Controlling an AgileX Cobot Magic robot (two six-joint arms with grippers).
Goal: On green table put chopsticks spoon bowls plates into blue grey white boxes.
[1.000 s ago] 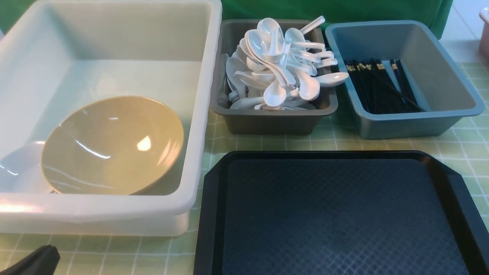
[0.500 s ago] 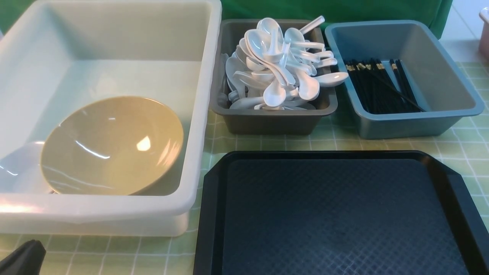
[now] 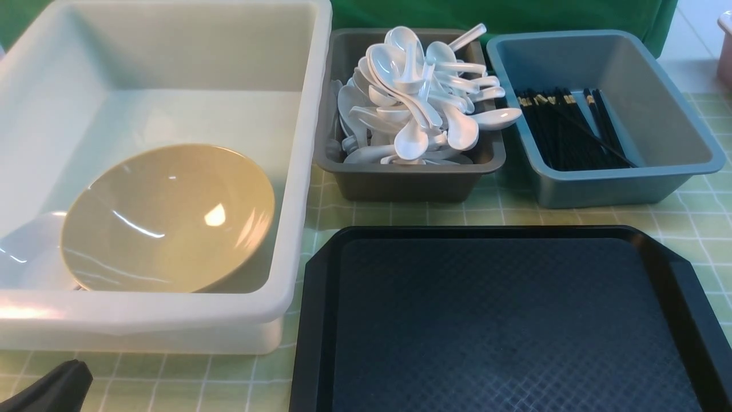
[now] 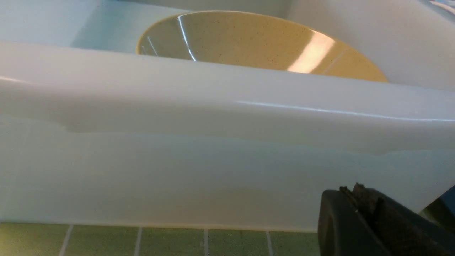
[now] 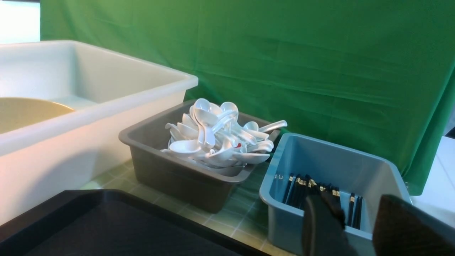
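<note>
Green gridded table (image 3: 503,214), everything sorted and the black tray (image 3: 503,320) bare.
Bowl (image 3: 166,217) sits tilted in the white tub (image 3: 297,171), with white dishes (image 3: 28,246) beside it; spoons (image 3: 417,97) heap the grey bin (image 3: 400,183), chopsticks (image 3: 572,129) lie in the blue bin (image 3: 629,183). Left gripper (image 3: 48,389) is closed and empty by the tub; right gripper (image 5: 359,227) hangs part-open, holding nothing. Best now: pull both arms back high, clear of the rims.

The flat black textured tray (image 3: 509,320) lies bare at six o'clock, open from above. At ten o'clock the large translucent white tub (image 3: 297,171) walls the left side. Heaped glossy white spoons (image 3: 417,103) overtop the dark grey bin (image 3: 400,183) at twelve.
</note>
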